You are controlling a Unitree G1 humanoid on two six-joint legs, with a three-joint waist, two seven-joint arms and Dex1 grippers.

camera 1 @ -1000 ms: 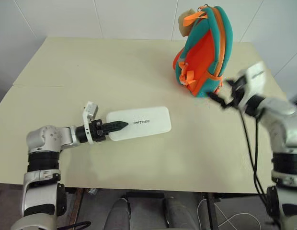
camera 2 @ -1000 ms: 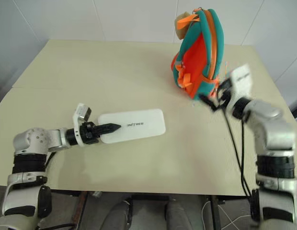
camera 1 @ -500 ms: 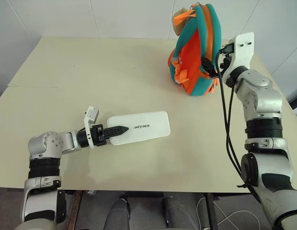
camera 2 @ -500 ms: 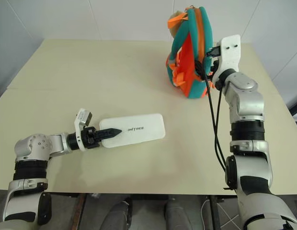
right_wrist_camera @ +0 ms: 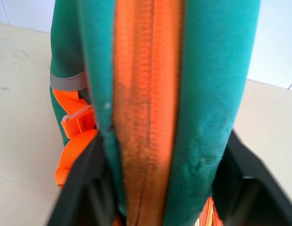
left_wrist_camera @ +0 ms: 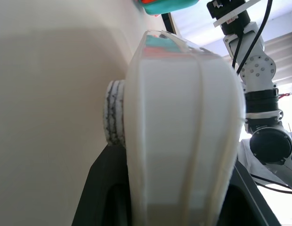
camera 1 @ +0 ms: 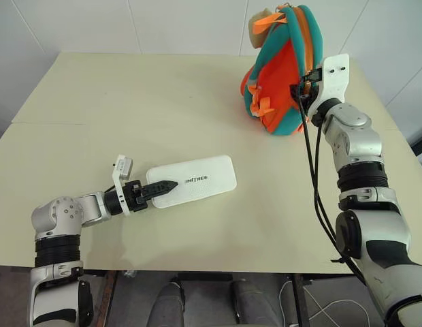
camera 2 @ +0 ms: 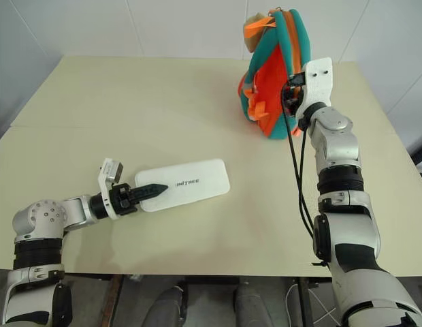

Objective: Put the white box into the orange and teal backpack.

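Left gripper: clamped on near end of white box, which lies flat at the table's front. Right gripper: fingers closed around edge of upright orange and teal backpack, at the far right.

Both arms are built from silver-grey rounded shells joined by black ribbed rings. The left arm ends in a black wrist collar, a small white camera block on a bracket, and the left gripper with two black, pointed, toothed fingers. The right arm carries a flat white plate with small holes at the wrist, above the black right gripper. Black cables are run along the right arm.
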